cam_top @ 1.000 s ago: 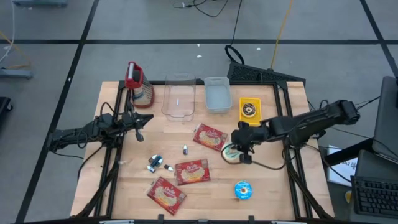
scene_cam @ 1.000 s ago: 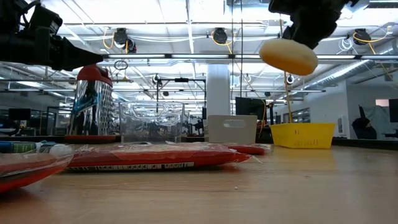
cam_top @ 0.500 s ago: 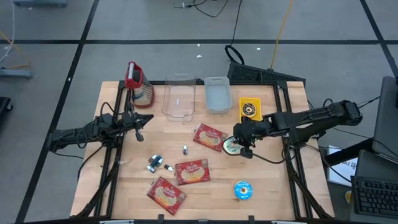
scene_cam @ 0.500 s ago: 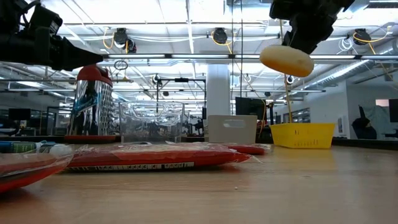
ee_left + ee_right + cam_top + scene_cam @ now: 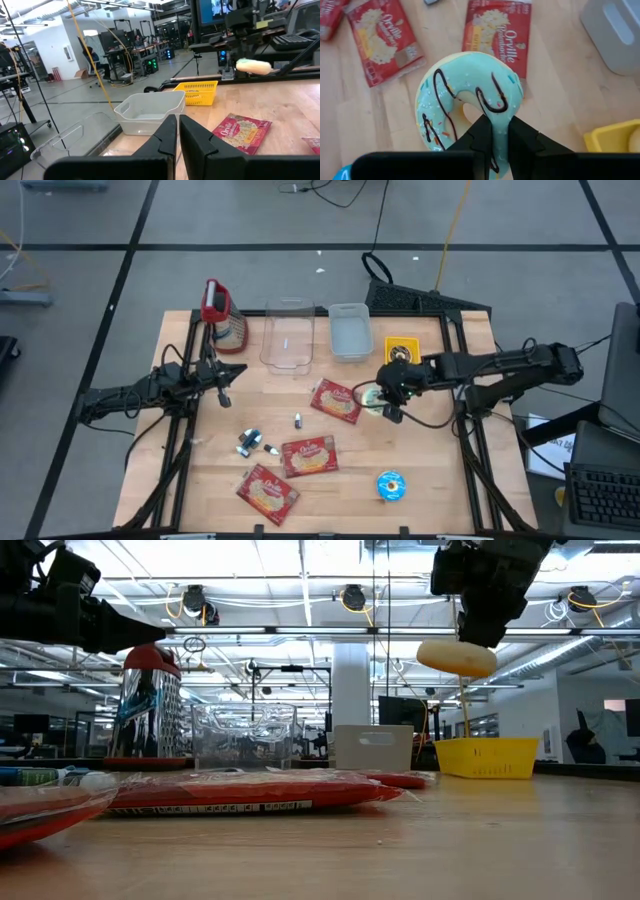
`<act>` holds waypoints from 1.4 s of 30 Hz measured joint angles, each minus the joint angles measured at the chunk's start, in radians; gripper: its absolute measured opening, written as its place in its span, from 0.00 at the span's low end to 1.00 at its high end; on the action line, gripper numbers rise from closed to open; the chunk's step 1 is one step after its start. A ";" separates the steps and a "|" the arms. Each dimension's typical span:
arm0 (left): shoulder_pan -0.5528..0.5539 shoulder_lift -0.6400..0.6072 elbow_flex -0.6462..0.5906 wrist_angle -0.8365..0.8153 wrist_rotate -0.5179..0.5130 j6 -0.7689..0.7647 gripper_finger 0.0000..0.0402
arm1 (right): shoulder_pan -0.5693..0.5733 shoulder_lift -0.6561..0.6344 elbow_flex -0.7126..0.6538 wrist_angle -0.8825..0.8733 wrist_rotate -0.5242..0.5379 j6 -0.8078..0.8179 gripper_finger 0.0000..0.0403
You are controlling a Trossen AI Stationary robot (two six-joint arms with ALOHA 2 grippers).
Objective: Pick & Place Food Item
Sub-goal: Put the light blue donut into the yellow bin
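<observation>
Since a second ago the right gripper (image 5: 388,392) has carried the donut (image 5: 369,395) toward 12 o'clock, from near the table's middle right up to a spot just at 6 o'clock of the yellow basket (image 5: 402,352); in the low view the donut (image 5: 456,657) hangs well above the wood, a little lower in the picture than before.

On the table (image 5: 440,470), going by size: at 12 o'clock stand a clear tub (image 5: 287,335) and, just beside it at its 3 o'clock, a grey bin (image 5: 349,331), with the yellow basket farther toward 3 o'clock. A red-topped grater (image 5: 220,315) stands at 10 o'clock. Three red popcorn packs lie flat: one (image 5: 336,401) at the centre, touching or just under the donut's edge as seen from above, one (image 5: 308,456) toward 6 o'clock, and one (image 5: 267,491) at 7 o'clock. A second donut (image 5: 391,485) in blue icing lies at 5 o'clock.

In the right wrist view the fingers (image 5: 492,135) pinch the rim of the teal-iced donut (image 5: 467,95), which is streaked with dark lines and sprinkles.

The left gripper (image 5: 226,385) waits at 9 o'clock, fingers pressed together on nothing.
</observation>
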 joint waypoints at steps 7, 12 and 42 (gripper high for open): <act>0.000 0.000 0.000 0.000 0.000 0.000 0.06 | -0.050 0.000 0.000 -0.007 0.000 0.000 0.08; 0.000 0.000 0.000 0.000 0.000 0.000 0.06 | -0.096 0.000 0.000 -0.043 0.000 0.000 0.08; 0.000 0.000 0.000 0.000 0.000 0.000 0.06 | -0.509 0.000 0.000 -0.125 0.004 -0.092 0.08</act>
